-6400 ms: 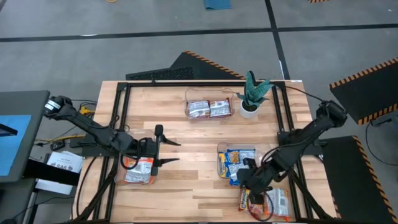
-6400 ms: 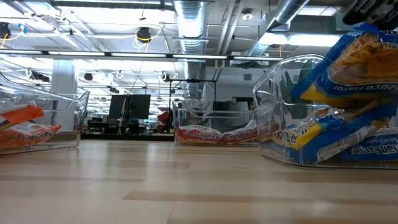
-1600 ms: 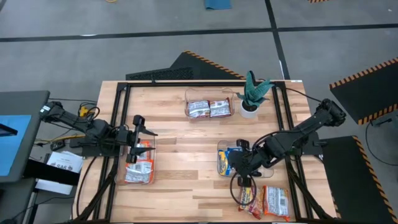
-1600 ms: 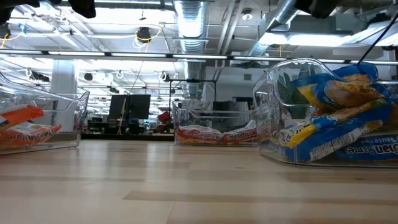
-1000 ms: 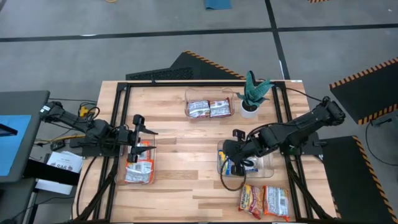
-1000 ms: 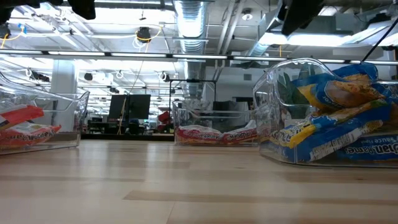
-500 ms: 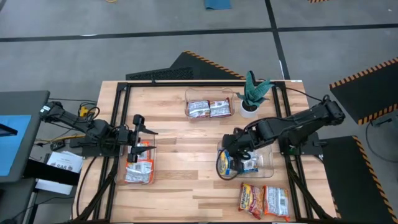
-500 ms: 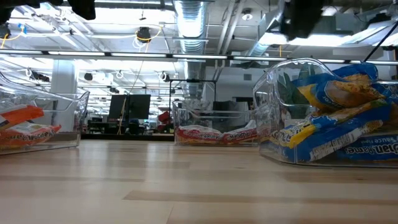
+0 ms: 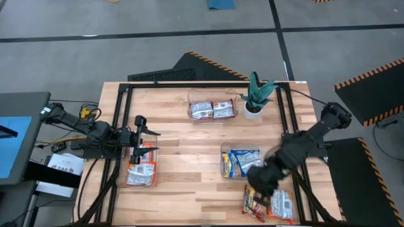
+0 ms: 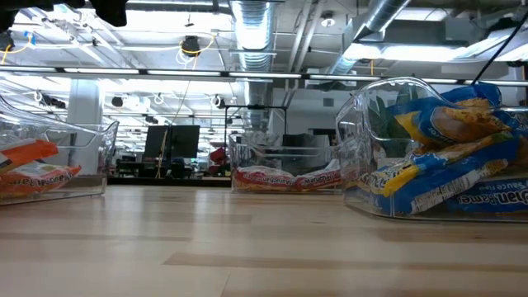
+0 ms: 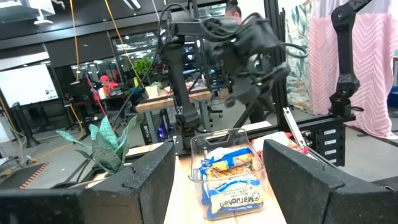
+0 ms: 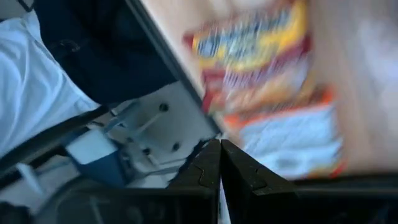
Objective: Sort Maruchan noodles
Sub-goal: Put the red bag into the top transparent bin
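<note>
Two loose Maruchan noodles packets lie flat at the table's near right: a red-yellow one (image 9: 254,202) and a whitish-red one (image 9: 281,203). My right gripper (image 9: 259,181), blurred, hangs above them, its fingers (image 12: 219,163) shut on nothing. Blue packets (image 9: 244,161) fill a clear bin (image 9: 222,165) mid-right. Whitish-red packets (image 9: 212,110) lie in the far bin (image 9: 190,101). Orange-red packets (image 9: 140,170) lie in the left bin (image 9: 121,180). My left gripper (image 9: 153,142) stays open and holds nothing above that bin's far end.
A green potted plant (image 9: 255,94) stands at the far right beside the far bin. A black frame (image 9: 126,94) runs along the table's edges. Bare wood (image 9: 189,157) lies between the left bin and the blue-packet bin.
My right gripper has swung from above the blue-packet bin toward the table's near edge and a little right, rolling as it went. It now hangs over the two loose packets, still shut. The packets have not moved.
</note>
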Tool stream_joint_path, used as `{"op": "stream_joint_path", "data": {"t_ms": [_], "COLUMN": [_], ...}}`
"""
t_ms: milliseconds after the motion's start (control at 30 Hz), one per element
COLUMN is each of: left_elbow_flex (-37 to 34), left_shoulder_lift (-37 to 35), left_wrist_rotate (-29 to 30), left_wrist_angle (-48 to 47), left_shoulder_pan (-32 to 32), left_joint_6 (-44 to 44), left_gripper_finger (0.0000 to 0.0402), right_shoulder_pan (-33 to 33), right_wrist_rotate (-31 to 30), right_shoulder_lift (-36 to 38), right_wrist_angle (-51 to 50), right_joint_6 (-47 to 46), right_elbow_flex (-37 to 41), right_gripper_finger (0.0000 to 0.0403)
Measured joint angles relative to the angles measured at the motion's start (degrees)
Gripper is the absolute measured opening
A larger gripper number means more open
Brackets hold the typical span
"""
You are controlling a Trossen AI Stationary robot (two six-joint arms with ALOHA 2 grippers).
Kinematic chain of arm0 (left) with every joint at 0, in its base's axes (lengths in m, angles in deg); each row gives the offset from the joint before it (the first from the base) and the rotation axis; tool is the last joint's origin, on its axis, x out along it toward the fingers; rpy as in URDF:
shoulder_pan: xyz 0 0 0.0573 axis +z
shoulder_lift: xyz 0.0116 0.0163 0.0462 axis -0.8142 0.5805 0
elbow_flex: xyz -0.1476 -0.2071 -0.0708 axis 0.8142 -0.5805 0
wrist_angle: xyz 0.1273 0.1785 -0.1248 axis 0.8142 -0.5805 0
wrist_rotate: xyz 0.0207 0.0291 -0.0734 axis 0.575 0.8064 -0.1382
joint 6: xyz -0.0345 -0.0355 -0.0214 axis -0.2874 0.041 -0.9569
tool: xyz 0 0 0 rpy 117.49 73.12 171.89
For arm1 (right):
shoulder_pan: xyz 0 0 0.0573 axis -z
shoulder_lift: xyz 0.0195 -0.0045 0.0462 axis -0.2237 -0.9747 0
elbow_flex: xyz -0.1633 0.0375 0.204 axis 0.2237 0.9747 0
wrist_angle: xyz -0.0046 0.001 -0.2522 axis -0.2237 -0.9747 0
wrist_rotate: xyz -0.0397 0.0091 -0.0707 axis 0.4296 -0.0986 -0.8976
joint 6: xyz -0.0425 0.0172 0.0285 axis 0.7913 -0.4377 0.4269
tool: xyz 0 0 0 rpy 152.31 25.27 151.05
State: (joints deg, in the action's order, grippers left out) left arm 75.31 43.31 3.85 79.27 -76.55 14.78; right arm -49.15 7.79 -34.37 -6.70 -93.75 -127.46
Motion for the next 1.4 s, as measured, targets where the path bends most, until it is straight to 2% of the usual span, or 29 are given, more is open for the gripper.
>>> {"op": "stream_joint_path", "data": {"t_ms": [67, 133, 333, 433, 567, 733, 833, 1000, 1400], "left_elbow_flex": [-0.01, -0.01, -0.01, -0.01, -0.01, -0.01, -0.01, -0.01, -0.01], "left_shoulder_lift": [0.00, 0.00, -0.01, -0.02, -0.04, -0.06, -0.04, -0.07, -0.07], "left_wrist_rotate": [0.00, 0.00, 0.07, 0.07, 0.06, 0.07, 0.07, 0.07, 0.04], "left_wrist_angle": [0.00, 0.00, 1.14, 1.87, 2.36, 2.41, 2.46, 3.04, 3.44], "left_shoulder_pan": [0.00, 0.00, 0.00, 0.00, 0.01, 0.01, 0.00, 0.00, 0.00], "left_joint_6": [0.00, 0.00, 1.90, 2.19, 3.48, 3.93, 3.93, 3.96, 3.98], "left_gripper_finger": [0.0228, 0.0228, 0.0228, 0.0228, 0.0228, 0.0228, 0.0228, 0.0228, 0.0228], "right_shoulder_pan": [-4.54, -8.58, -16.99, -19.62, -21.69, -21.30, -19.87, -18.13, -17.85], "right_wrist_rotate": [-0.25, -3.15, -21.38, -27.52, -34.26, -34.13, -30.54, -23.07, -20.01], "right_shoulder_lift": [0.00, 0.00, -0.47, -0.62, -0.63, -1.21, -3.49, -9.53, -20.55], "right_wrist_angle": [1.69, 3.85, 3.22, 2.72, 8.30, 14.10, 17.81, 16.51, 15.66], "right_joint_6": [-8.98, -17.36, -32.48, -38.41, -42.55, -42.65, -38.99, -35.50, -32.95], "right_elbow_flex": [0.00, 0.00, 0.00, 0.79, 4.47, 10.23, 11.21, 10.39, 7.27], "right_gripper_finger": [0.0038, 0.0038, 0.0048, 0.0073, 0.0123, 0.0191, 0.0214, 0.0220, 0.0217]}}
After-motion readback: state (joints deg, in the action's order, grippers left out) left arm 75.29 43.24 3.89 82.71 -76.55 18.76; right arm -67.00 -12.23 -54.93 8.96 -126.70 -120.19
